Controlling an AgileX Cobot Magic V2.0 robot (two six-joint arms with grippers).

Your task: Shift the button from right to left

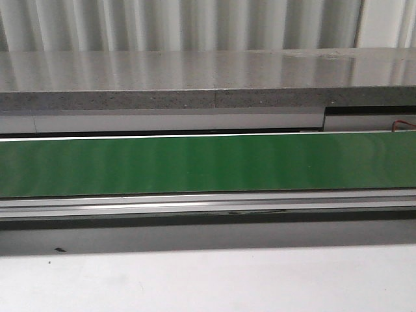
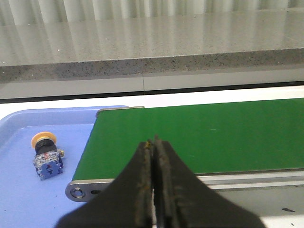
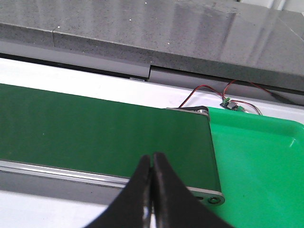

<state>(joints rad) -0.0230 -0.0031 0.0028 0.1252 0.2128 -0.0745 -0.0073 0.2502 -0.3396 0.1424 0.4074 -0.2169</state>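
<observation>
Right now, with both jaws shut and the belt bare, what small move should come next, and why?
Probably none beyond holding both arms back: the button already lies in the blue tray off the belt's left end. The left gripper is shut and empty, and so is the right gripper. The visible green tray holds nothing.

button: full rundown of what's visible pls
The button shows only in the left wrist view. Round yellow cap, dark collar below it, blue-grey blocky body with small metal terminals. It looks like plastic. It lies on its side on the blue tray, beside the end of the green belt, apart from it. Nothing grips it.
</observation>
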